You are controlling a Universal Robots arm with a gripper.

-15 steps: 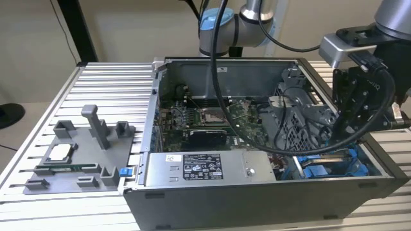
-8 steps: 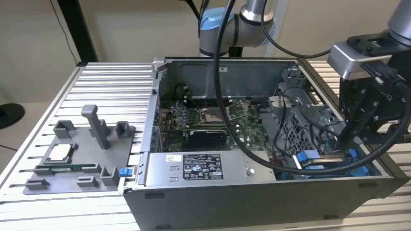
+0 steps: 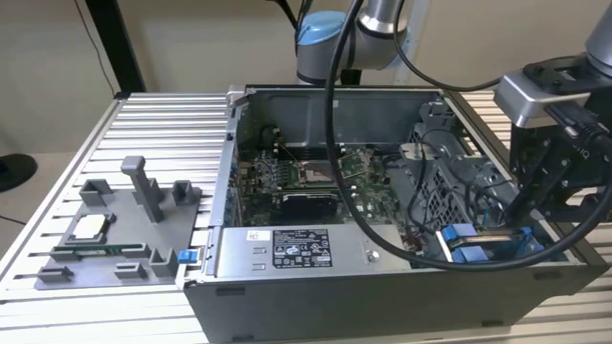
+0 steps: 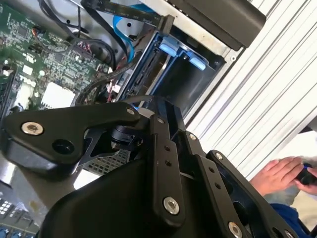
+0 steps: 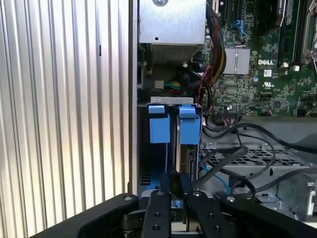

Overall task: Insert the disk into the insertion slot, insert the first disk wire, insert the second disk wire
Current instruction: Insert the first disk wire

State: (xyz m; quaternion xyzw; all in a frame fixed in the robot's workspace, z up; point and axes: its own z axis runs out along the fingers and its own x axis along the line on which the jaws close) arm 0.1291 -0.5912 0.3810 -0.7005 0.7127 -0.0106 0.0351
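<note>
In the exterior view, an open computer case [image 3: 383, 301] is seen lying on a slotted aluminium table [image 3: 163, 136], with a grey parts fixture [image 3: 96, 265] well apart on the exterior view's left. The gripper [image 3: 512, 218] is lowered into the corner of the case on the exterior view's right. There a pale edge taken to be the disk [image 3: 489, 232] shows among the blue plastic of the insertion slot [image 3: 531, 244].

In the second wrist view, the gripper [image 4: 156, 106] is placed right at the mouth of the insertion slot [image 4: 183, 89], beside its blue tabs [image 4: 171, 47]. A person's hand [image 4: 277, 173] is seen off to the side, well clear of the case.

In the first wrist view, the disk [image 5: 177, 148] is seen edge-on between the two blue tabs [image 5: 159, 124]. The gripper [image 5: 177, 181] appears drawn narrowly closed on a black cable beside it. Loose cables [image 5: 233, 163] lie just beside the bay.

The first step, seating the disk, is judged to be done, and a wire appears to be in hand. Seating is judged to have called for the carrier to be kept in line with the rails and pressed straight, with the cables kept out of the bay.
</note>
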